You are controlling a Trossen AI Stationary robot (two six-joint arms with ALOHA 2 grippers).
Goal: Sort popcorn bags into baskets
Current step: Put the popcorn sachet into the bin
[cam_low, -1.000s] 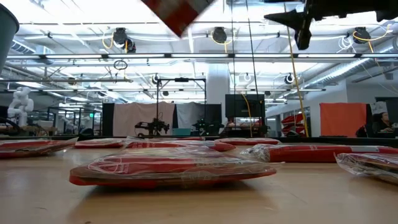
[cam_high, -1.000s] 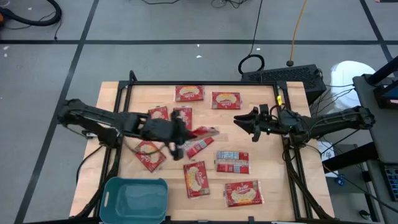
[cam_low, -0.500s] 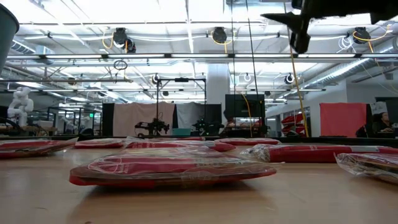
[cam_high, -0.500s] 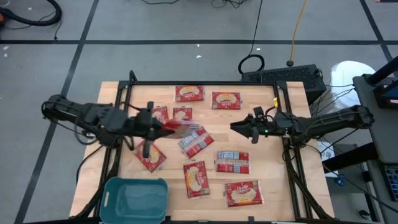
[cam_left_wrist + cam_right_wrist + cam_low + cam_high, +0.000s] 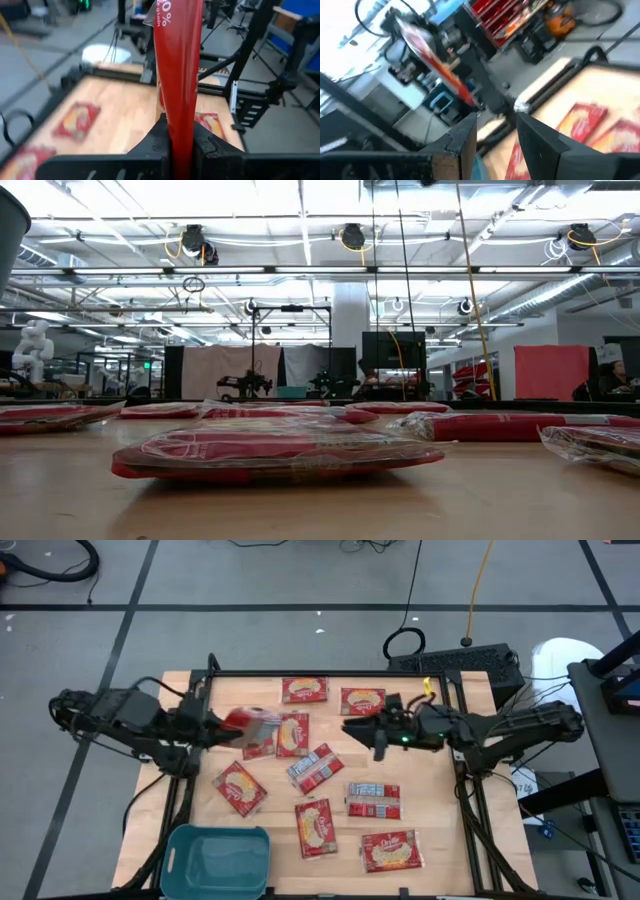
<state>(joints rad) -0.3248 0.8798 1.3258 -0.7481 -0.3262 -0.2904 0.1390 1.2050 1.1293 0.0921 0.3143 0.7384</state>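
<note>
My left gripper (image 5: 218, 725) is over the table's left side, shut on one red popcorn bag (image 5: 250, 721) that is held above the wood. In the left wrist view this bag (image 5: 178, 55) shows edge-on. My right gripper (image 5: 358, 730) hovers right of centre, open, with nothing between its fingers (image 5: 462, 142). Several other popcorn bags lie flat on the table, among them ones at the far side (image 5: 305, 690), in the middle (image 5: 315, 768) and near the front (image 5: 318, 827). The teal basket (image 5: 218, 862) stands at the near left corner. The low view shows neither gripper. My left gripper pinches one end of the red bag (image 5: 180, 142) between its two fingers (image 5: 156, 142). The fingers come nearly level from the table's left. The bag sticks out past the fingertips toward the table's right, on edge and lifted clear of the table.
A black metal frame (image 5: 330, 673) runs along the table's far edge and down both sides. Flat bags (image 5: 270, 448) lie close in front of the low camera. Bare wood (image 5: 430, 790) shows on the right side. The basket's inside holds nothing that shows.
My left gripper has carried the red bag from the table's middle toward the left edge and upward, out of the low view's top. My right gripper has moved toward the table's centre and risen out of the low view. Its fingers have stayed apart.
</note>
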